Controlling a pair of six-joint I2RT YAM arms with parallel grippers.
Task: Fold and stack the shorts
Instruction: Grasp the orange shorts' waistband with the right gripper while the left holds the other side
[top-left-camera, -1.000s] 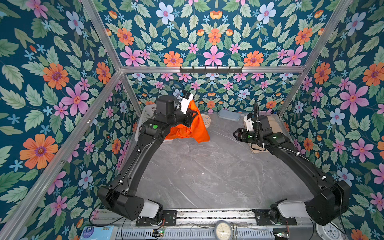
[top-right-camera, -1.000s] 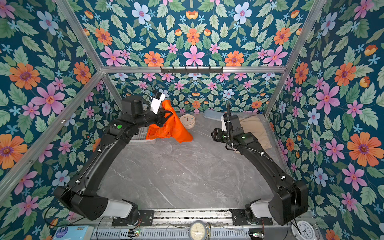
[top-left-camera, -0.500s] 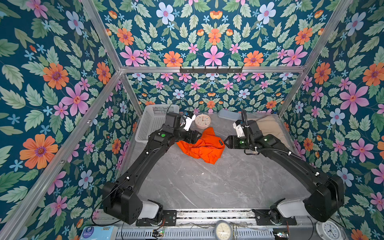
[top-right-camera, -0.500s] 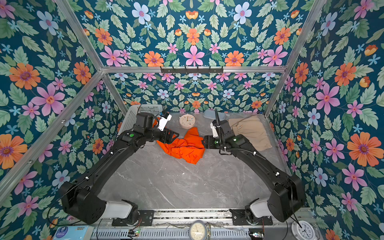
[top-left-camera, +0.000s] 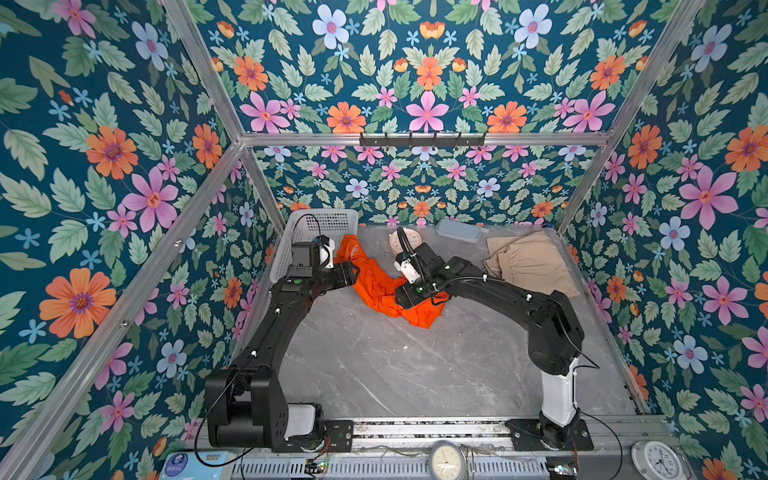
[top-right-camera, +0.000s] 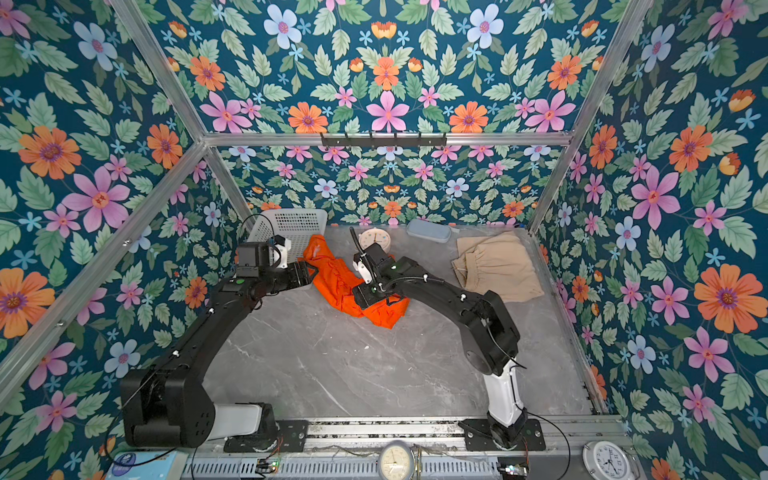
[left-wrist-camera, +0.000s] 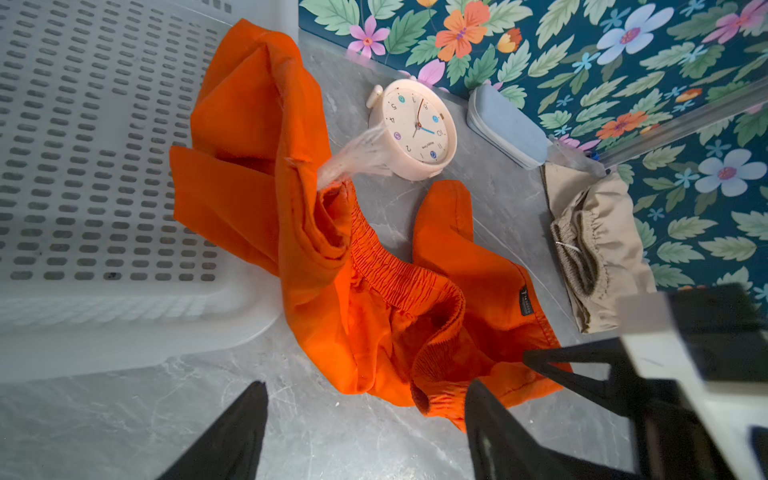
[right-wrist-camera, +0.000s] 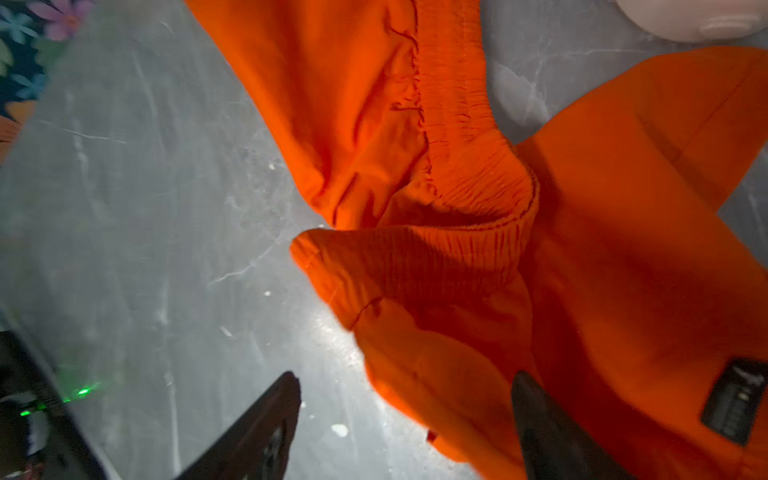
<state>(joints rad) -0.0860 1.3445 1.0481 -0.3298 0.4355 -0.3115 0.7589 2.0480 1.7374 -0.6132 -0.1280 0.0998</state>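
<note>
The orange shorts (top-left-camera: 376, 282) (top-right-camera: 336, 278) lie crumpled on the grey table, one leg draped up against the white basket. Their gathered waistband (left-wrist-camera: 395, 270) faces up. My left gripper (left-wrist-camera: 368, 386) (top-left-camera: 351, 272) is open at the heap's left edge and holds nothing. My right gripper (right-wrist-camera: 405, 378) (top-left-camera: 409, 297) is open just above the heap's near right part; one finger (right-wrist-camera: 552, 432) is over the cloth, the other over bare table. The beige shorts (top-left-camera: 528, 266) (top-right-camera: 496, 266) (left-wrist-camera: 598, 245) lie folded at the back right.
A white perforated basket (top-left-camera: 324, 224) (left-wrist-camera: 104, 166) stands at the back left. A round alarm clock (top-left-camera: 405, 241) (left-wrist-camera: 415, 129) and a blue case (top-left-camera: 457, 230) (left-wrist-camera: 505, 124) sit by the back wall. The near half of the table shows bare marble.
The left gripper brought the orange shorts down from above the basket onto the table and let go. The right arm swung left over them. Both grippers opened wider.
</note>
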